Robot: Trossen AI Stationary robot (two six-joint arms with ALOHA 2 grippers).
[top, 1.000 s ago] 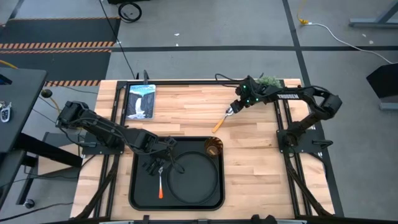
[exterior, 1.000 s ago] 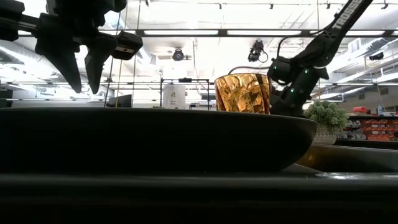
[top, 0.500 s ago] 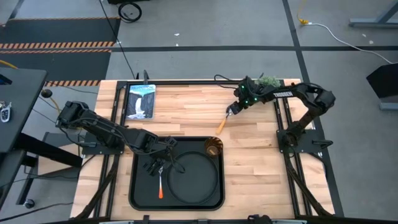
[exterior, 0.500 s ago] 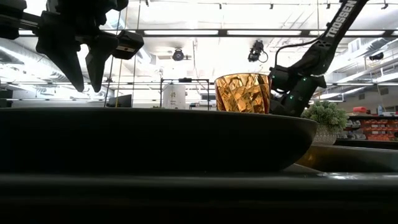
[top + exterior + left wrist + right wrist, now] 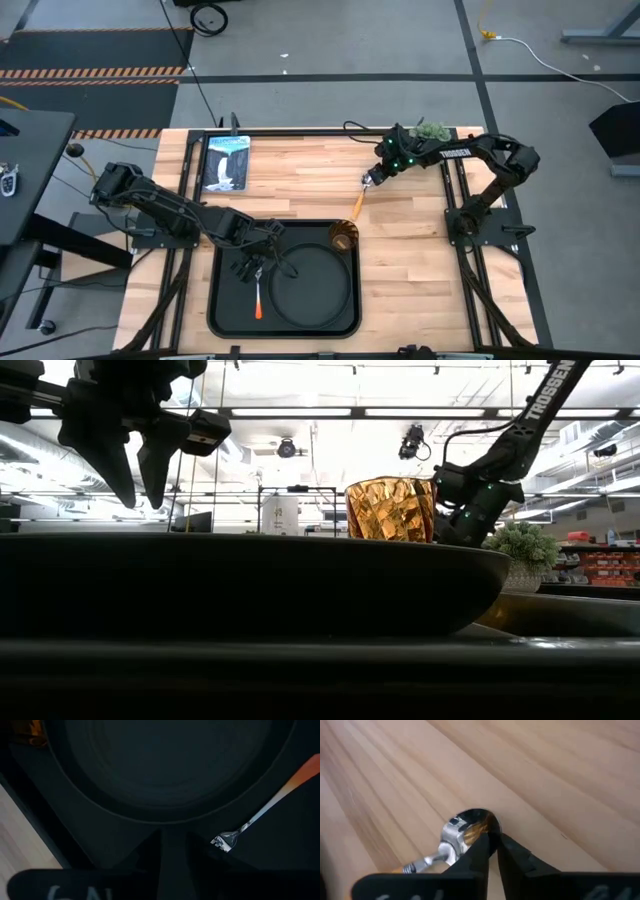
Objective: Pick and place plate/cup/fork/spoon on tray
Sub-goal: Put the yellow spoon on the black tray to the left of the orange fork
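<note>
The black tray (image 5: pixel 225 300) lies at the table's near middle. The round black plate (image 5: pixel 315 290) rests on it, the amber cup (image 5: pixel 343 236) stands upright in its far right corner, and the red-handled fork (image 5: pixel 259 295) lies flat on its left part. My left gripper (image 5: pixel 258 265) hangs open above the tray by the fork's tines (image 5: pixel 225 840), holding nothing. The spoon (image 5: pixel 358 199) lies on the bare wood beyond the tray, handle pointing toward the cup. My right gripper (image 5: pixel 493 845) is shut on its bowl end. My right gripper pinches the rim of the spoon's silver bowl (image 5: pixel 491 826) between its two fingertips (image 5: pixel 479 851). The fingers slant down from above, coming from the table's far right. The spoon lies on the wood, its handle stretching toward the tray.
A picture book or tablet (image 5: pixel 226 162) lies at the far left of the table. A small green plant (image 5: pixel 432 130) stands at the far right. Bare wood (image 5: pixel 420 270) stretches to the right of the tray.
My right gripper has sunk a little onto the spoon's bowl, and its arm has drawn in slightly. The spoon's handle end has swung a little toward the table's right while the bowl end has stayed put. My left arm has kept still.
</note>
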